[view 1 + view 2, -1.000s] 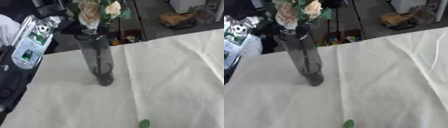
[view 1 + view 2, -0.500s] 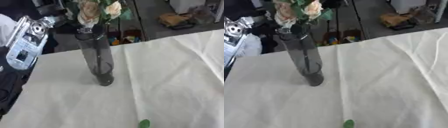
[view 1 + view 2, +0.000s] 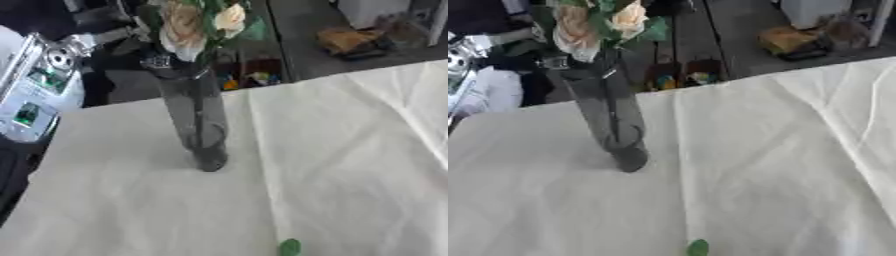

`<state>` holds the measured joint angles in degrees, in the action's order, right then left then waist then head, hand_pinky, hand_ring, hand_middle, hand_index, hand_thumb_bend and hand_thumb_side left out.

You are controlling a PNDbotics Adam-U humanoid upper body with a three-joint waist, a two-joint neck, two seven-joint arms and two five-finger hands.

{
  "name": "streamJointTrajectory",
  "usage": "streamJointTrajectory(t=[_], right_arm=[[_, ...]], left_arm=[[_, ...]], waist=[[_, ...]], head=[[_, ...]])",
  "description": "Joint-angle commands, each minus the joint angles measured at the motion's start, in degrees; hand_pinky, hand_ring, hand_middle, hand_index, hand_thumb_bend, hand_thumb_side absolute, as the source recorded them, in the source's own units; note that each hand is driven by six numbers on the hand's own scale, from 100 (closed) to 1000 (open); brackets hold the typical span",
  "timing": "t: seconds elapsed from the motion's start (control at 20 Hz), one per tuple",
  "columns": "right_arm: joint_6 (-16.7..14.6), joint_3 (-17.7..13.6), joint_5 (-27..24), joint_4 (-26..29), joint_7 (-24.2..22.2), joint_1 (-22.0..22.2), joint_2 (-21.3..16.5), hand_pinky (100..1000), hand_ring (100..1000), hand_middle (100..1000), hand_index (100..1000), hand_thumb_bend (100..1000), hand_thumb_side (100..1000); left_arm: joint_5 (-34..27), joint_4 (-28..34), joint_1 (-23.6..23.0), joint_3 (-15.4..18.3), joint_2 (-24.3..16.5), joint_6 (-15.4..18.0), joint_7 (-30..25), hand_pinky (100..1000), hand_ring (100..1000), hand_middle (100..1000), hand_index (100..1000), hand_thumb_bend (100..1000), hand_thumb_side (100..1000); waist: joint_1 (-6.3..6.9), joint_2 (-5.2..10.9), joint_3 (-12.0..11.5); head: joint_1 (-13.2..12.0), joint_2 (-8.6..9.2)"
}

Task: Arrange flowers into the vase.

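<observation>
Since the tall dark vase (image 3: pixel 197 120) stands upright on the cloth-covered table (image 3: pixel 350 150) with pale flowers (image 3: pixel 197 22) already bunched at its mouth, it looks narrow-based and top-heavy, so I would steady it low on the body, not by the soft, easily crushed blooms. A small green leaf (image 3: pixel 290 246) lies loose near the front edge, light and flimsy. The left hand shows at the left edge of both views, open; the right hand is out of view.
</observation>
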<state>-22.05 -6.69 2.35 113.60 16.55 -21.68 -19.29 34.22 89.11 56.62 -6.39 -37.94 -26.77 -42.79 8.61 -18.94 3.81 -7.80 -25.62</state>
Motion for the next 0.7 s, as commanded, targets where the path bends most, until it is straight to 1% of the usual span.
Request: streamJointTrajectory(t=[0.05,0.7], right_arm=[[-0.07,-0.42,-0.31,0.99,0.32,-0.78,-0.4,695,787,449,775,100,993],[-0.13,-0.7,-0.11,0.99,0.89,-0.55,-0.41,694,786,449,775,100,996]], left_arm=[[-0.27,1.56,0.33,1.38,-2.73,-1.12,-1.53,1000,1000,1000,1000,1000,868],[-0.91,6.91,-3.47,3.92,-5.84,-0.76,-1.88,1000,1000,1000,1000,1000,869]], waist=[[-0.65,1.2,-0.26],[-1.28,1.41,-1.09]], head=[[0.29,-0.07],[0.47,-0.1]])
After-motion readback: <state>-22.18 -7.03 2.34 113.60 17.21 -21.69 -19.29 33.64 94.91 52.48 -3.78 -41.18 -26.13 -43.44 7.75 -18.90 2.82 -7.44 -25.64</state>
